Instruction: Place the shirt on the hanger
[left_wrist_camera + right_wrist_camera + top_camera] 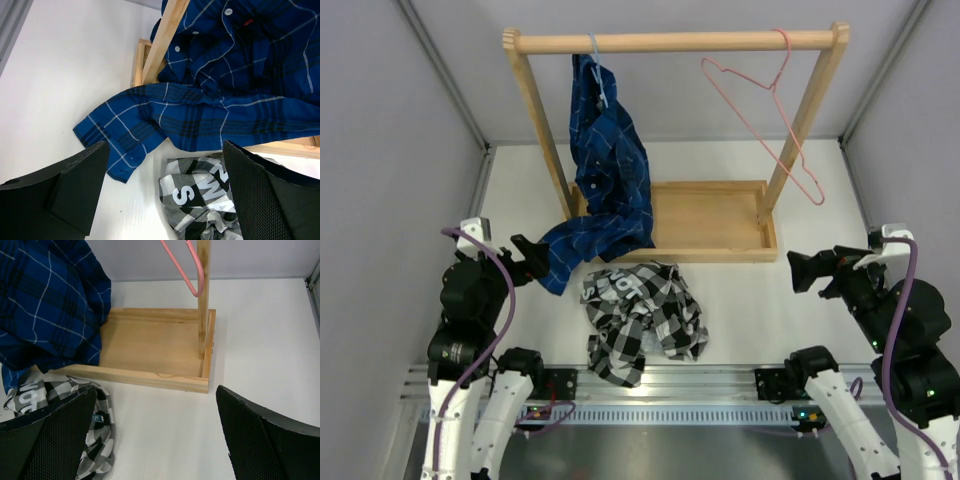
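Observation:
The black-and-white check shirt [642, 322] lies crumpled on the white table just in front of the wooden rack's tray; its white lettering shows in the left wrist view [205, 187], and its edge shows at lower left of the right wrist view [97, 432]. The pink wire hanger [770, 110] hangs from the right end of the rack's top rail, its lower corner visible beside the post [187, 270]. My left gripper [525, 258] hovers open to the left of the shirt. On the shirt's right, my right gripper [802, 270] is open too. Neither holds anything.
A dark blue plaid shirt [605, 190] hangs on a pale hanger at the rail's left end and drapes over the wooden tray [720, 225] onto the table. The rack's posts stand at both tray ends. Grey walls enclose the table on three sides.

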Tool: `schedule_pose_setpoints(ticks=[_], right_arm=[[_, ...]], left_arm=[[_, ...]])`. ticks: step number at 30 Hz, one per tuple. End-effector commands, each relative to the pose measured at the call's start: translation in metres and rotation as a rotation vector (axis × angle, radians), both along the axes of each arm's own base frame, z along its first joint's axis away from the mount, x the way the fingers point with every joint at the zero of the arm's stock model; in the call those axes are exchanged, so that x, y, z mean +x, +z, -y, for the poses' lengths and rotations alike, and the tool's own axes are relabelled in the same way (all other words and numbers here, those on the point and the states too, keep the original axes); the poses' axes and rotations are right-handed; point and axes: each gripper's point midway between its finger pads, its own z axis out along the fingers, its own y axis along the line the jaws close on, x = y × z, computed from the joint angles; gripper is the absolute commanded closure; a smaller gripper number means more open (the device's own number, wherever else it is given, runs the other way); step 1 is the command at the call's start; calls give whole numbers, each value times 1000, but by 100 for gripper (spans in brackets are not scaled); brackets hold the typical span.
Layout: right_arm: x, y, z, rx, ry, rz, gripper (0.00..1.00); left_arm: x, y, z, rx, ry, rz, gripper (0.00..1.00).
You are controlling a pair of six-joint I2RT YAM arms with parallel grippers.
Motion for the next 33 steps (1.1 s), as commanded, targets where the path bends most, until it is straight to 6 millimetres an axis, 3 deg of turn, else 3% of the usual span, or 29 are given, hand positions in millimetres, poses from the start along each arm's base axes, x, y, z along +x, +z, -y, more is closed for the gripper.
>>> schedule_pose_setpoints(ticks=[1,4,6,7,8,11,14,17,19,21,24,25,27,28,29,33], right_arm=[[-1,5,0,20,-3,26,1],[-4,11,-10,50,49,49,1],[-8,6,-33,81,176,44,1],[-11,13,-44,106,239,83,1],[-14,0,-65,134,358,53,1],[-14,-15,-99,297,521,-10,1],[-9,-35,-121,432,619,-114,1],[19,-81,-125,509,539,-227,2],[32,-106,-125,499,463,-298,13],[45,-129,-127,469,412,-326,15],[47,-166,-143,468,402,-428,16],[46,-167,-152,481,430,-427,20],[43,-193,-163,510,423,-495,26],[34,-199,-175,501,460,-517,31],[37,-206,-177,496,425,-501,32],[19,-235,-209,434,457,-577,37]], left_arm=[[8,7,-3,-5,24,35,2],[10,8,-8,-9,55,32,2],[11,8,-14,-20,100,32,2],[11,6,-15,-27,108,26,2],[12,5,-18,-28,127,24,2],[11,9,-16,-32,114,32,2],[11,7,-12,-21,86,24,2],[14,3,-9,-15,67,6,2],[16,0,-6,-14,50,-7,2],[17,-1,-4,-14,41,-13,2],[17,-4,-2,-14,33,-21,2],[17,-3,-3,-12,35,-18,2],[17,-4,-3,-13,36,-21,2],[17,-4,-3,-13,34,-18,2],[17,-4,-2,-14,30,-21,2],[18,-7,0,-13,20,-31,2]])
